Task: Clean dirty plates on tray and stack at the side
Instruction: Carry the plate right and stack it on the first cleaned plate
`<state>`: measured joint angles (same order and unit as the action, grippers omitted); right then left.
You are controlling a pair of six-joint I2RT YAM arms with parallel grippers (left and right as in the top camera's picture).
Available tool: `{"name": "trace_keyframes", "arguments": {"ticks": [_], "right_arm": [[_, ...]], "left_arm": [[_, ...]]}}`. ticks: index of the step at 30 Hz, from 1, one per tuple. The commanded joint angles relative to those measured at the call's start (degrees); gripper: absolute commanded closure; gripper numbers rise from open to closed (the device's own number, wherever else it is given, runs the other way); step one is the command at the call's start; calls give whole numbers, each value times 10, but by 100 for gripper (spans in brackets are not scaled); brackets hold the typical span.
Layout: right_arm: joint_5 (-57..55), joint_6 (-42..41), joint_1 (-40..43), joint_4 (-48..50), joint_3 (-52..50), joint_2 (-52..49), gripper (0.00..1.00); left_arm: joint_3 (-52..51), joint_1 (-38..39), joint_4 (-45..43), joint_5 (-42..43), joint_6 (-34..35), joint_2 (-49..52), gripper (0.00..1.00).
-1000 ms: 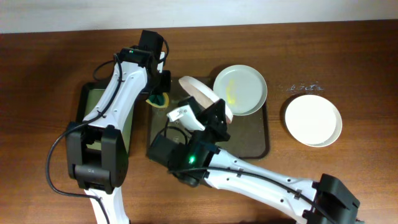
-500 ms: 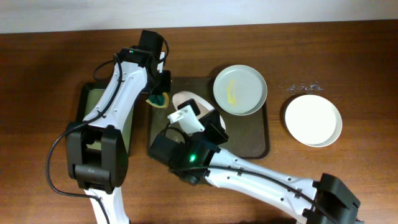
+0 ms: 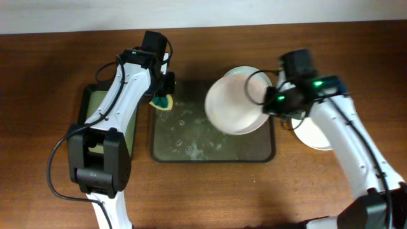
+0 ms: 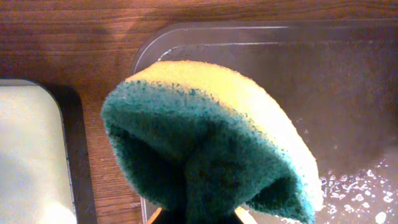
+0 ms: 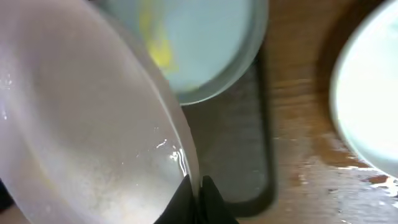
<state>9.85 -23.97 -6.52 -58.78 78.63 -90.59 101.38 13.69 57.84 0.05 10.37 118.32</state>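
Note:
My right gripper (image 3: 270,102) is shut on the rim of a wet white plate (image 3: 232,105), held tilted above the right part of the dark tray (image 3: 210,152). The right wrist view shows the fingers (image 5: 198,186) pinching that plate (image 5: 81,124). A second plate with a yellow smear (image 5: 199,43) lies on the tray partly under it (image 3: 259,79). A third, clean plate (image 3: 313,135) sits on the table right of the tray, also seen in the right wrist view (image 5: 373,93). My left gripper (image 3: 163,95) is shut on a yellow-green sponge (image 4: 211,137) over the tray's far left corner.
A narrower black-rimmed tray (image 3: 95,105) with a pale inside lies left of the big tray, under my left arm. Soapy water wets the big tray's floor (image 4: 360,180). The wooden table (image 3: 57,57) surrounds both trays.
My right gripper has carried the plate from the tray's left-middle to the right, over the smeared plate. The left arm and sponge have not moved.

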Motion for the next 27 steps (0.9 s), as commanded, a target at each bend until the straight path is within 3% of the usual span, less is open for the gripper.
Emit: {"name": "trace_keyframes", "arguments": {"ticks": [1,4,8,12,13,15,17,19,23,27], "right_arm": [[-20,13,95,-11,-2,11,96],[-138,12,197,-8,-35,3,96],[-160,13,301,2,-72,-26,96],[-159,12,347,32,-91,-45,96],[-158,12,347,36,-92,-50,88],[-142,13,338,42,-92,-56,58],[-115,41,319,44,-91,-57,44],[-56,87,294,52,-90,-57,41],[26,89,200,98,-78,-57,40],[28,19,97,174,-79,-67,40]], "left_arm": [[9,0,-1,6,7,0,100],[9,0,-1,6,7,0,100],[9,0,-1,6,7,0,100],[9,0,-1,6,7,0,100],[9,0,-1,6,7,0,100],[9,0,-1,6,7,0,100],[9,0,-1,6,7,0,100],[9,0,-1,6,7,0,100],[9,0,-1,6,7,0,100],[9,0,-1,6,7,0,100]]}}
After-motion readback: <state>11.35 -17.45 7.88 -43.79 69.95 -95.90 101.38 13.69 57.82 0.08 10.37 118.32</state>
